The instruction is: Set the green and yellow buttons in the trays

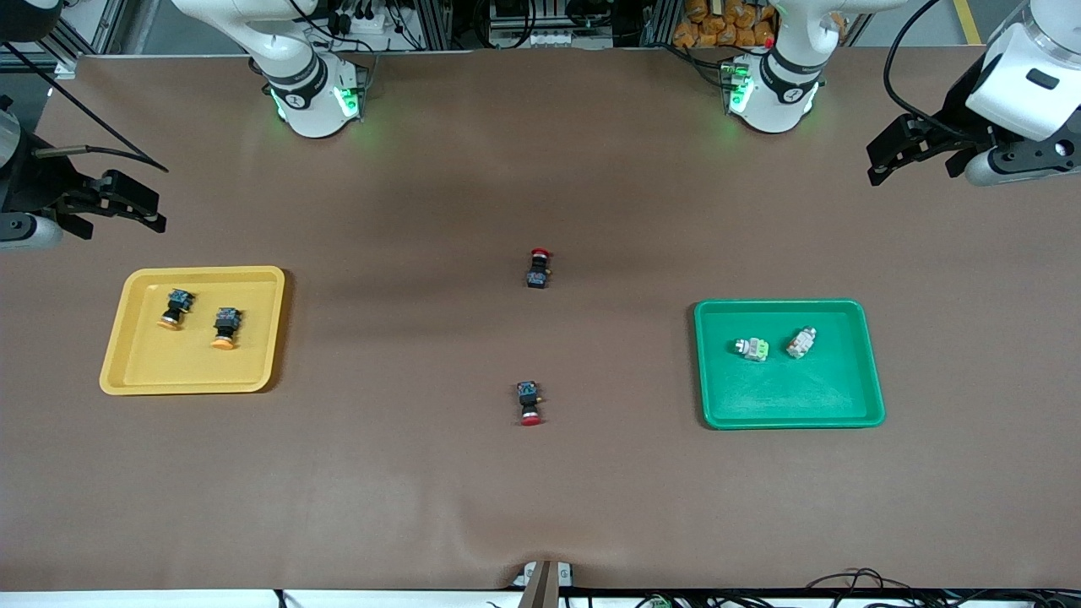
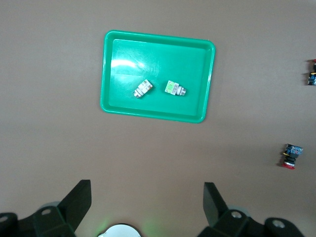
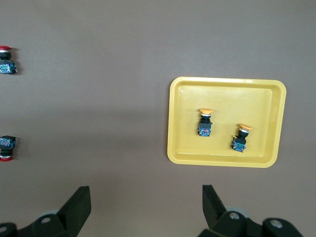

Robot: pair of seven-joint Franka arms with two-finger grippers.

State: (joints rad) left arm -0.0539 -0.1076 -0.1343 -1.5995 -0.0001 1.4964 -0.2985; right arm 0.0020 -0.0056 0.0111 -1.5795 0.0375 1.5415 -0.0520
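Observation:
Two black-bodied buttons with orange-yellow caps lie in the yellow tray toward the right arm's end of the table; they also show in the right wrist view. Two whitish buttons, one with a pale green part, lie in the green tray toward the left arm's end; they also show in the left wrist view. My left gripper is open and empty, raised above bare table beside the green tray. My right gripper is open and empty, raised above bare table beside the yellow tray.
Two black-bodied red-capped switches lie on the brown table mat midway between the trays, one farther from the front camera and one nearer. Both arm bases stand along the table's edge farthest from the front camera.

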